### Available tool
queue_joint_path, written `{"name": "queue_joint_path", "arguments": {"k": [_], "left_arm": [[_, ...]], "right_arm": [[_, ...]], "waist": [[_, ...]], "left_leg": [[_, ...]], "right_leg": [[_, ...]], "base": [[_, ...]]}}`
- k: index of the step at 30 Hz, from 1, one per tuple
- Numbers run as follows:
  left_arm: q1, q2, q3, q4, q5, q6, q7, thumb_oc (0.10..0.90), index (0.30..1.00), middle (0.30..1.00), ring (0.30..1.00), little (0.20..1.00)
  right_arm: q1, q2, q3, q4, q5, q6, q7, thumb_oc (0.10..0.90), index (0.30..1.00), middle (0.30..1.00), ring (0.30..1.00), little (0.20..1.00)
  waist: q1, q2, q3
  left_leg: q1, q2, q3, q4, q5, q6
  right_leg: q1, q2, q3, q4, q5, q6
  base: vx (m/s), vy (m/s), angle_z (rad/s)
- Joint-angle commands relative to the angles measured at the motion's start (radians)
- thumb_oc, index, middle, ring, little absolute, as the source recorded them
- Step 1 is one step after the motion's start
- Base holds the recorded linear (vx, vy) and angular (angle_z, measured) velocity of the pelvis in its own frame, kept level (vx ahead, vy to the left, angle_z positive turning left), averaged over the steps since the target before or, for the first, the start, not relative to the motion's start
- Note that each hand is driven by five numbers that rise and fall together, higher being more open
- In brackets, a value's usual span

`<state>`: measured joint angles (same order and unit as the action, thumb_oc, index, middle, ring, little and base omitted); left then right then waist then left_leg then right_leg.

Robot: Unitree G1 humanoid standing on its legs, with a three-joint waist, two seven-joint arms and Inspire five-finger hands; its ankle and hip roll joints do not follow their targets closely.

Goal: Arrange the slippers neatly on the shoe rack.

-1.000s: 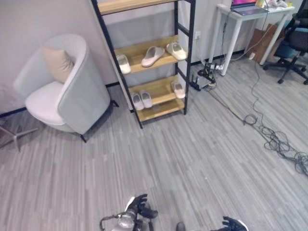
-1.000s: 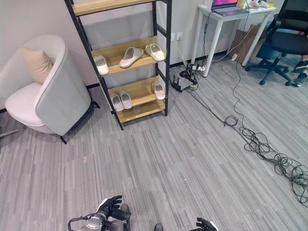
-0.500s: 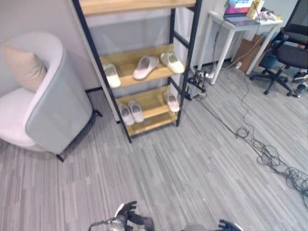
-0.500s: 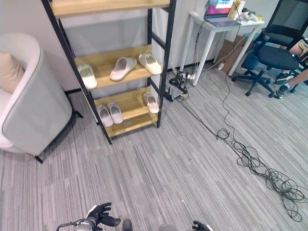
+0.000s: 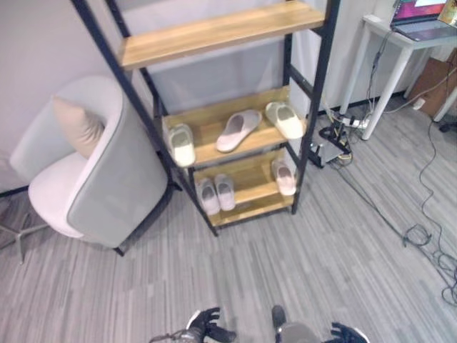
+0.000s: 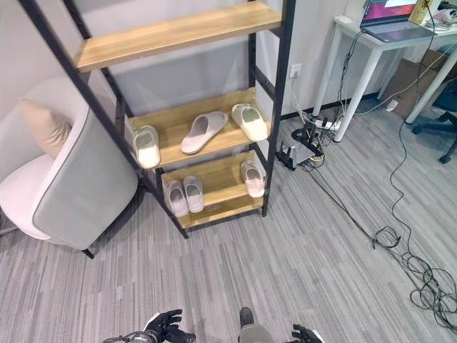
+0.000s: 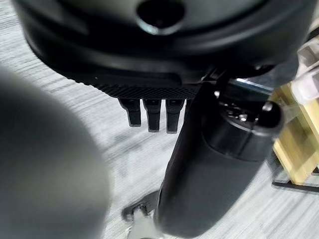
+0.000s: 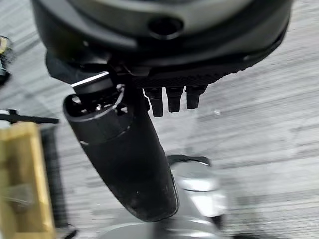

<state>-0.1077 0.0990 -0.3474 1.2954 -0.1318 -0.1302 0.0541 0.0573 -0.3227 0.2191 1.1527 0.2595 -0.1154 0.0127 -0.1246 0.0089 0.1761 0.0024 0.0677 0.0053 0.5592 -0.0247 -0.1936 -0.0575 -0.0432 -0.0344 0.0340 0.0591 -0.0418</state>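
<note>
Slippers (image 6: 203, 131) on rack (image 6: 278, 114) (floor open)

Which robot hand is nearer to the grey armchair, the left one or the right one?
The left. The left robot hand hangs low before the rack, on the side of the grey armchair. The right robot hand hangs farther over, away from the chair. Neither touches it.

**Wood, metal and soft cloth**

The shoe rack (image 5: 319, 86) has a matt black metal frame and shelves of pale, smooth wood. The slippers (image 5: 238, 130) look soft and matt. The armchair (image 5: 107, 179) is in smooth grey cloth. The floor (image 5: 335, 250) shows grey wood-grain planks.
</note>
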Motion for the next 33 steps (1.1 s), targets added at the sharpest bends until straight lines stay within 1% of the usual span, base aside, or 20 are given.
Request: {"name": "queue_joint_path", "arguments": {"k": [1, 4, 7, 8, 9, 10, 12, 14, 16, 17, 18, 19, 20, 21, 22, 24, 26, 29, 30, 33], "left_arm": [[-0.025, 0.056, -0.014, -0.035, 0.027, -0.017, 0.011, 0.8, 0.9, 0.9, 0.9, 0.9], [-0.014, 0.058, -0.007, -0.037, 0.021, -0.02, 0.011, 0.8, 0.9, 0.9, 0.9, 0.9], [-0.008, 0.064, -0.009, -0.048, 0.018, -0.022, 0.013, 0.8, 0.9, 0.9, 0.9, 0.9], [-0.006, 0.066, -0.01, -0.05, 0.018, -0.023, 0.014, 0.8, 0.9, 0.9, 0.9, 0.9], [-0.002, 0.069, -0.006, -0.051, 0.018, -0.022, 0.015, 0.8, 0.9, 0.9, 0.9, 0.9], [0.004, 0.071, 0.004, -0.043, 0.015, -0.019, 0.014, 0.8, 0.9, 0.9, 0.9, 0.9], [0.015, 0.072, 0.019, -0.034, 0.009, -0.018, 0.01, 0.8, 0.9, 0.9, 0.9, 0.9], [0.016, 0.07, 0.024, -0.031, 0.006, -0.018, 0.012, 0.8, 0.9, 0.9, 0.9, 0.9], [0.011, 0.077, 0.031, -0.044, -0.008, -0.018, 0.014, 0.8, 0.9, 0.9, 0.9, 0.9], [0.01, 0.083, 0.033, -0.046, -0.008, -0.017, 0.015, 0.8, 0.9, 0.9, 0.9, 0.9], [0.009, 0.087, 0.032, -0.046, -0.006, -0.016, 0.014, 0.8, 0.9, 0.9, 0.9, 0.9], [0.006, 0.089, 0.033, -0.048, -0.006, -0.018, 0.015, 0.8, 0.9, 0.9, 0.9, 0.9], [0.002, 0.094, 0.032, -0.055, -0.007, -0.022, 0.014, 0.8, 0.9, 0.9, 0.9, 0.9], [-0.001, 0.096, 0.031, -0.056, -0.007, -0.025, 0.014, 0.8, 0.9, 0.9, 0.9, 0.9], [-0.001, 0.096, 0.031, -0.056, -0.007, -0.025, 0.014, 0.8, 0.9, 0.9, 0.9, 0.9], [-0.009, 0.095, 0.03, -0.054, -0.002, -0.026, 0.015, 0.8, 0.9, 0.9, 0.9, 0.9], [-0.014, 0.095, 0.034, -0.049, -0.002, -0.027, 0.019, 0.8, 0.9, 0.9, 0.9, 0.9], [-0.017, 0.093, 0.04, -0.041, -0.007, -0.027, 0.027, 0.8, 0.9, 0.9, 0.9, 0.9], [-0.015, 0.094, 0.045, -0.036, -0.014, -0.028, 0.03, 0.8, 0.9, 0.9, 0.9, 0.9], [-0.011, 0.096, 0.047, -0.029, -0.012, -0.029, 0.027, 0.8, 0.9, 0.9, 0.9, 0.9]], "right_arm": [[0.004, -0.026, -0.004, -0.023, 0.062, -0.032, -0.01, 0.8, 0.9, 0.9, 0.9, 0.9], [0.004, -0.024, -0.002, -0.017, 0.062, -0.034, -0.008, 0.8, 0.9, 0.9, 0.9, 0.9], [0.002, -0.023, 0.004, -0.024, 0.061, -0.036, -0.012, 0.8, 0.9, 0.9, 0.9, 0.9], [0.002, -0.023, 0.006, -0.029, 0.064, -0.039, -0.015, 0.8, 0.9, 0.9, 0.9, 0.9], [0.002, -0.022, 0.008, -0.034, 0.062, -0.037, -0.015, 0.8, 0.9, 0.9, 0.9, 0.9], [0.005, -0.016, 0.008, -0.039, 0.056, -0.035, -0.011, 0.8, 0.9, 0.9, 0.9, 0.9], [0.013, -0.007, 0.008, -0.025, 0.034, -0.031, -0.004, 0.8, 0.9, 0.9, 0.9, 0.9], [0.003, -0.003, 0.012, -0.017, 0.01, -0.03, 0.003, 0.8, 0.9, 0.9, 0.9, 0.9], [-0.015, -0.001, 0.018, -0.026, 0.002, -0.028, 0.007, 0.8, 0.9, 0.9, 0.9, 0.9], [-0.02, 0.002, 0.018, -0.034, 0.001, -0.029, 0.005, 0.8, 0.9, 0.9, 0.9, 0.9], [-0.02, 0.003, 0.015, -0.047, 0.004, -0.031, 0.003, 0.8, 0.9, 0.9, 0.9, 0.9], [-0.021, 0.001, 0.014, -0.057, 0.007, -0.035, 0.002, 0.8, 0.9, 0.9, 0.9, 0.9], [-0.023, -0.005, 0.014, -0.075, 0.009, -0.038, 0.0, 0.8, 0.9, 0.9, 0.9, 0.9], [-0.023, -0.006, 0.014, -0.083, 0.013, -0.04, -0.001, 0.8, 0.9, 0.9, 0.9, 0.9], [-0.023, -0.006, 0.015, -0.084, 0.013, -0.04, -0.001, 0.8, 0.9, 0.9, 0.9, 0.9], [-0.023, -0.011, 0.014, -0.094, 0.017, -0.04, -0.003, 0.8, 0.9, 0.9, 0.9, 0.9], [-0.021, -0.012, 0.02, -0.107, 0.016, -0.039, -0.001, 0.8, 0.9, 0.9, 0.9, 0.9], [-0.018, -0.007, 0.023, -0.108, 0.011, -0.037, -0.002, 0.8, 0.9, 0.9, 0.9, 0.9], [-0.012, -0.005, 0.02, -0.107, 0.013, -0.035, 0.002, 0.8, 0.9, 0.9, 0.9, 0.9], [-0.003, -0.005, 0.015, -0.083, 0.011, -0.031, 0.006, 0.8, 0.9, 0.9, 0.9, 0.9]], "waist": [[0.022, -0.036, 0.02], [0.051, -0.033, 0.023], [0.077, -0.01, 0.032], [0.083, -0.007, 0.037], [0.093, -0.008, 0.038], [0.096, -0.004, 0.029], [0.105, -0.007, 0.011], [0.113, -0.015, 0.005], [0.109, -0.016, 0.009], [0.105, -0.011, 0.011], [0.099, -0.006, 0.011], [0.091, -0.001, 0.011], [0.075, 0.003, 0.009], [0.065, 0.003, 0.009], [0.063, 0.003, 0.011], [0.045, -0.006, 0.008], [0.034, -0.011, 0.008], [0.023, -0.012, 0.015], [0.014, -0.015, 0.019], [0.016, -0.022, 0.01]], "left_leg": [[-0.092, -0.006, 0.102, -0.077, -0.013, 0.109], [-0.145, -0.002, 0.13, -0.216, -0.019, 0.122], [-0.176, 0.031, 0.142, -0.383, 0.075, 0.11], [-0.187, 0.032, 0.15, -0.406, 0.106, 0.106], [-0.202, 0.03, 0.152, -0.413, 0.12, 0.104], [-0.185, 0.027, 0.155, -0.448, 0.107, 0.112], [-0.161, 0.004, 0.161, -0.457, 0.094, 0.13], [-0.148, -0.02, 0.181, -0.441, 0.066, 0.155], [-0.118, -0.036, 0.185, -0.437, 0.04, 0.18], [-0.097, -0.039, 0.181, -0.441, 0.028, 0.188], [-0.075, -0.041, 0.173, -0.449, 0.018, 0.191], [-0.056, -0.045, 0.162, -0.457, 0.008, 0.191], [-0.034, -0.052, 0.137, -0.464, -0.01, 0.187], [-0.024, -0.054, 0.126, -0.467, -0.018, 0.183], [-0.022, -0.054, 0.124, -0.466, -0.02, 0.183], [0.001, -0.062, 0.104, -0.472, -0.04, 0.177], [0.02, -0.06, 0.094, -0.476, -0.054, 0.169], [0.047, -0.043, 0.08, -0.483, -0.065, 0.154], [0.063, -0.038, 0.068, -0.48, -0.073, 0.145], [0.071, -0.035, 0.049, -0.468, -0.085, 0.131]], "right_leg": [[0.044, -0.019, 0.057, 0.039, -0.106, 0.091], [0.09, -0.002, 0.048, 0.035, -0.147, 0.093], [0.145, 0.038, 0.058, 0.046, -0.196, 0.091], [0.165, 0.047, 0.06, 0.051, -0.208, 0.09], [0.187, 0.053, 0.069, 0.057, -0.22, 0.087], [0.196, 0.059, 0.073, 0.07, -0.239, 0.089], [0.205, 0.041, 0.062, 0.112, -0.254, 0.11], [0.162, -0.004, 0.032, 0.215, -0.205, 0.163], [0.089, -0.039, 0.025, 0.348, -0.117, 0.212], [0.051, -0.048, 0.017, 0.394, -0.095, 0.22], [0.022, -0.056, 0.008, 0.412, -0.095, 0.218], [-0.002, -0.064, 0.001, 0.4, -0.102, 0.212], [-0.019, -0.075, 0.001, 0.331, -0.132, 0.197], [-0.027, -0.075, 0.011, 0.295, -0.136, 0.191], [-0.024, -0.076, 0.009, 0.295, -0.138, 0.19], [-0.036, -0.088, 0.046, 0.178, -0.111, 0.192], [-0.058, -0.102, 0.059, 0.117, -0.079, 0.202], [-0.092, -0.124, 0.053, 0.088, -0.046, 0.217], [-0.107, -0.124, 0.068, 0.09, -0.036, 0.222], [-0.083, -0.125, 0.071, 0.078, -0.046, 0.217]], "base": [[0.27, -0.103, -0.04], [0.32, -0.046, 0.07], [0.32, 0.016, -0.12], [0.33, 0.011, -0.3], [0.35, 0.024, -0.27], [0.39, 0.054, -0.11], [0.29, 0.06, -0.07], [0.16, 0.045, -0.28], [0.16, 0.045, -0.39], [0.18, 0.044, -0.4], [0.2, 0.019, -0.23], [0.25, -0.053, 0.17], [0.24, -0.101, 0.32], [0.17, -0.099, 0.49], [0.11, -0.088, 0.73], [0.15, -0.142, 0.68], [0.13, -0.173, 0.3], [0.11, -0.228, 0.2], [0.08, -0.198, 0.15], [0.04, -0.251, 0.29]]}}
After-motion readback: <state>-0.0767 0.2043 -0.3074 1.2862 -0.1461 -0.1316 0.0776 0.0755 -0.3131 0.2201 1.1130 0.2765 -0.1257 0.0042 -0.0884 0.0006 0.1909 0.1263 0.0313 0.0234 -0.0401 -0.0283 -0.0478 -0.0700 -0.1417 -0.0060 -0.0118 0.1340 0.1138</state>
